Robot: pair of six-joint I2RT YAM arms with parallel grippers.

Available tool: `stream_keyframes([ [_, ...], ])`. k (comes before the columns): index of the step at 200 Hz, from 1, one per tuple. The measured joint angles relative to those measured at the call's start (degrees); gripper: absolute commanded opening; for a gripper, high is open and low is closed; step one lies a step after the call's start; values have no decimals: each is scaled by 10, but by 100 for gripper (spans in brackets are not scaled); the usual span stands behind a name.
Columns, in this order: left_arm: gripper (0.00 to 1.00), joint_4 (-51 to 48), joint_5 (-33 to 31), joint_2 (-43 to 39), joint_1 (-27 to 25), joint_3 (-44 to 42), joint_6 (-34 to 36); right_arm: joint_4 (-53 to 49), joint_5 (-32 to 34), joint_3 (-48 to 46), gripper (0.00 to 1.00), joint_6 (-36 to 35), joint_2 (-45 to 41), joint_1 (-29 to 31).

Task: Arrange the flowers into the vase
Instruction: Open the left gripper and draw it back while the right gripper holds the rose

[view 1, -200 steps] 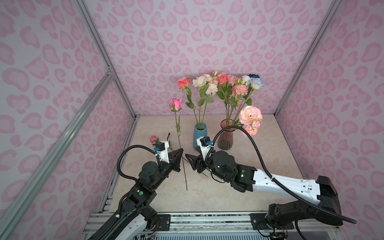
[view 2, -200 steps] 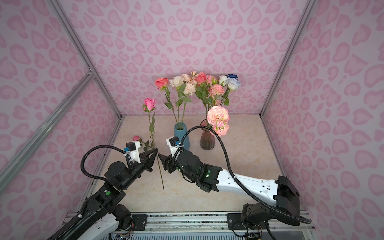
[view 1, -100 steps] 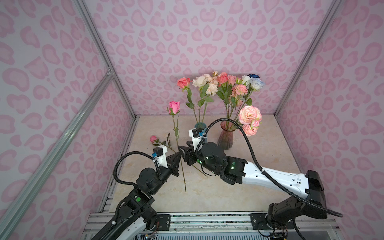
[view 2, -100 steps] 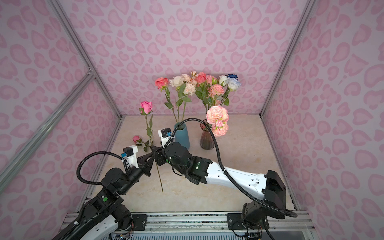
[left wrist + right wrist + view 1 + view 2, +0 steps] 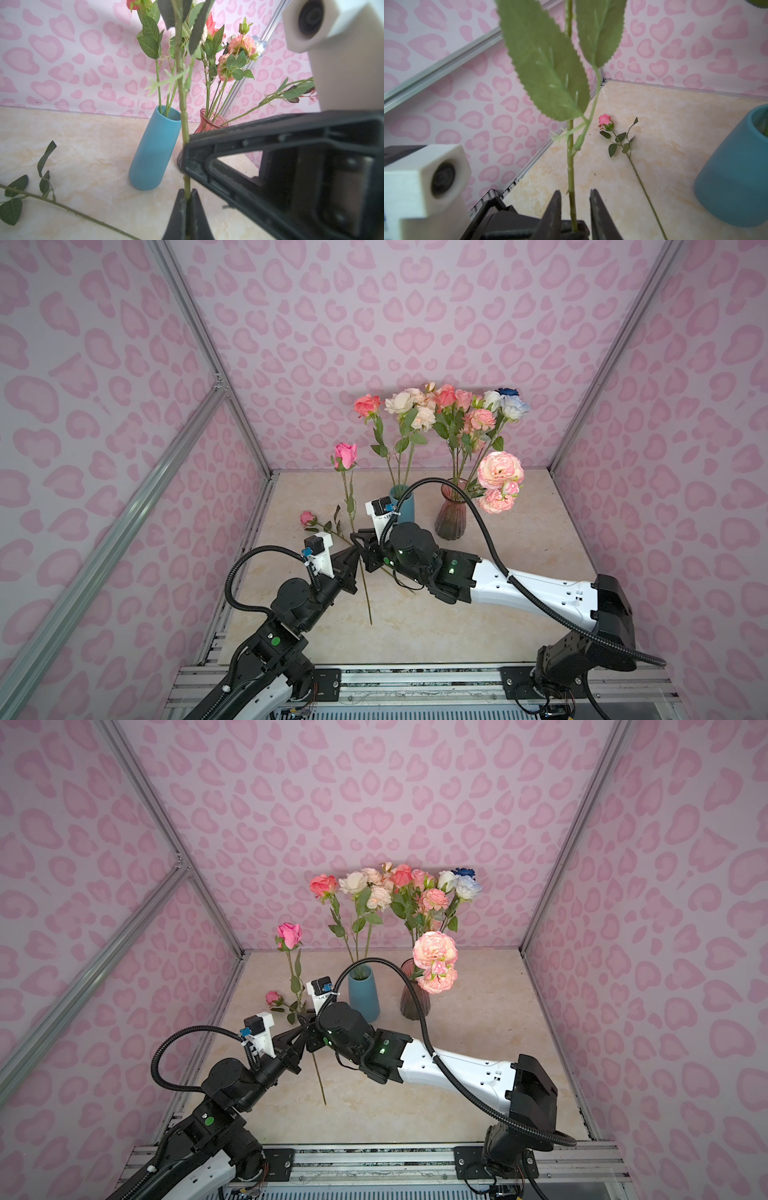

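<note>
Lower centre in both top views, the left jaws clamp the stem of the upright pink rose (image 5: 345, 455); the right jaws straddle that stem, narrowly apart, not touching.

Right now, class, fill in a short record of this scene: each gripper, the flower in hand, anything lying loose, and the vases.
Left gripper: shut on the stem of the upright pink rose
Right gripper: open, jaws either side of the same stem, higher up
Loose: small rose lying on the table
Vases: blue vase and glass vase, both holding flowers
</note>
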Motion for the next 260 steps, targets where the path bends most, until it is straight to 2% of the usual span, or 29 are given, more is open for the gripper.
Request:
stream_keyframes([
  [33,3,-12,-2,-5,0,-3,-1,0,-14,3,20,2,6,-3],
  [50,3,-14,-2,-8,0,-6,-1,0,-14,3,24,2,6,-3],
  [73,3,-14,-2,-11,0,-9,-1,0,-15,7,24,2,9,-5],
  [105,3,-16,-2,-10,0,-9,-1,0,-21,12,13,8,19,-7],
  [151,4,-15,-7,-7,0,-9,-2,0,-24,16,6,8,21,-7],
  [173,7,-15,-8,-6,0,-9,-2,1,-25,16,5,9,21,-7],
  [205,8,-15,-11,-5,0,-9,-4,3,-25,15,3,8,21,-7],
  [219,12,-15,-13,-5,0,-9,-4,4,-27,15,1,8,21,-7],
  [239,25,-16,-18,-5,0,-7,-4,5,-27,15,0,8,21,-7],
  [260,33,-22,-20,-4,0,-2,-6,6,-27,17,0,3,24,-7],
])
